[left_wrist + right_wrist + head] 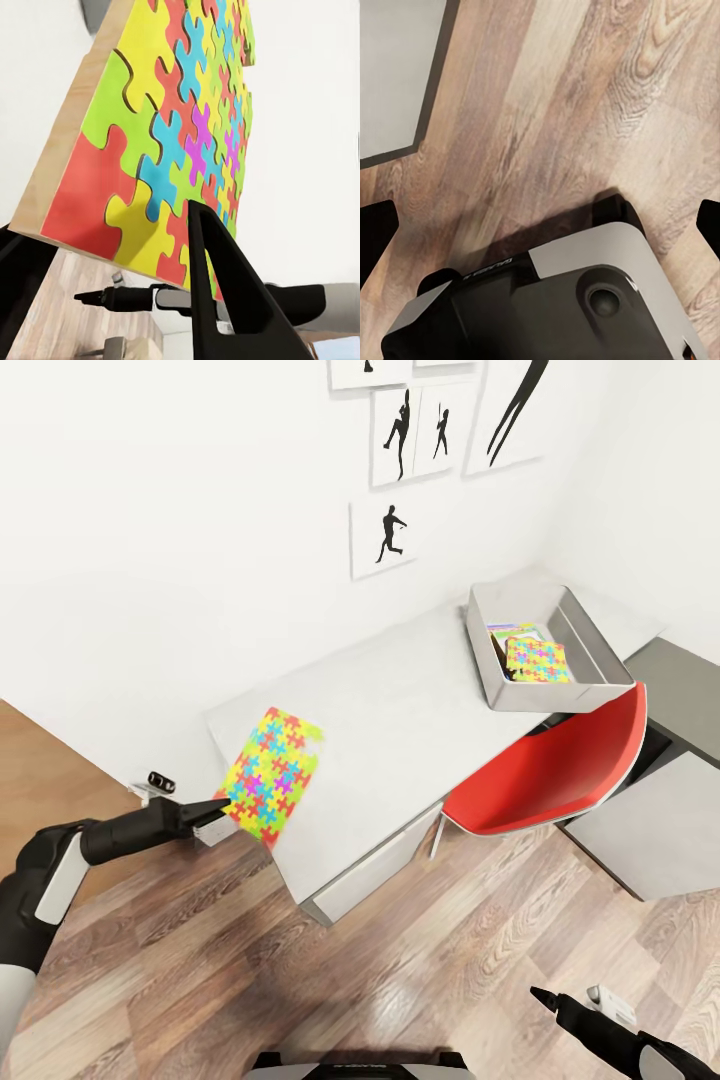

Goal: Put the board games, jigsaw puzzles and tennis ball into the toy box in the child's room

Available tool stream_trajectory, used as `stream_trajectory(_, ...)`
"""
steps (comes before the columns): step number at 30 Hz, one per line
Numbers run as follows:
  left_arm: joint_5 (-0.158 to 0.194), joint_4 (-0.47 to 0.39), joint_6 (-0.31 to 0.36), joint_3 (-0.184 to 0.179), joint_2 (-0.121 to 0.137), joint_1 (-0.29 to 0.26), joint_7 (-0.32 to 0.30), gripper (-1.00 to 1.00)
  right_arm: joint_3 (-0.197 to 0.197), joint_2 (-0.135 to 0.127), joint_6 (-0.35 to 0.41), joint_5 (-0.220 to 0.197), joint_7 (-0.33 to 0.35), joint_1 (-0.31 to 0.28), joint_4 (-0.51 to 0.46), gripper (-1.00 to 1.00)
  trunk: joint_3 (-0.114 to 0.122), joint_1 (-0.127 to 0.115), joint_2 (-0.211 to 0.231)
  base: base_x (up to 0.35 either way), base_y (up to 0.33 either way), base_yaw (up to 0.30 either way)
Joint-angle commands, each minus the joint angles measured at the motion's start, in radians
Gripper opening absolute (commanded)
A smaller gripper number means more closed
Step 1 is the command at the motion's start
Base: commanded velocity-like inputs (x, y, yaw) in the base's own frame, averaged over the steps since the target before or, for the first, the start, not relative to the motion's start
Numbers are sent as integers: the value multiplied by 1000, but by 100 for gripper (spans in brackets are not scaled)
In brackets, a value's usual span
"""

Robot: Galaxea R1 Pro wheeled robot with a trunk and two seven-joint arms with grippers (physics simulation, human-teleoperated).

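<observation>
bright jigsaw puzzle (271,777) is held up over the table (400,700) end, your left gripper (214,812) pinching its near edge. carry it across to the toy box (545,648). your right gripper (575,1000) hangs wide and empty over the floor.

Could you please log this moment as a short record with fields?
setting: child's room, wood plank floor
jigsaw puzzle in hand: left end effector shut on jigsaw puzzle at its near edge, over the table end
toy box: on table's far end, holds second jigsaw puzzle and a printed box
right end effector: low over floor, open, empty
red chair: tucked under table below toy box
</observation>
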Motion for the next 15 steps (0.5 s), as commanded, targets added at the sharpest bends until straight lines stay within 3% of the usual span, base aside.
stream_trajectory(1, 0, -9, 9, 0, 0, -8, -1, -100, 4, -1, 7, -10, 3, 0, 0, 100, -1, 1, -2, 0, 0, 0)
stream_trajectory(8, -2, -22, 9, -5, -8, -40, 2, -100, 4, -1, 6, -10, 4, 0, 0, 100, -1, 1, -2, 0, 0, 0)
stream_trajectory(15, 2, -9, 9, -98, -10, -134, 3, -100, 4, -1, 6, -10, 4, 0, 0, 100, -1, 1, -2, 0, 0, 0)
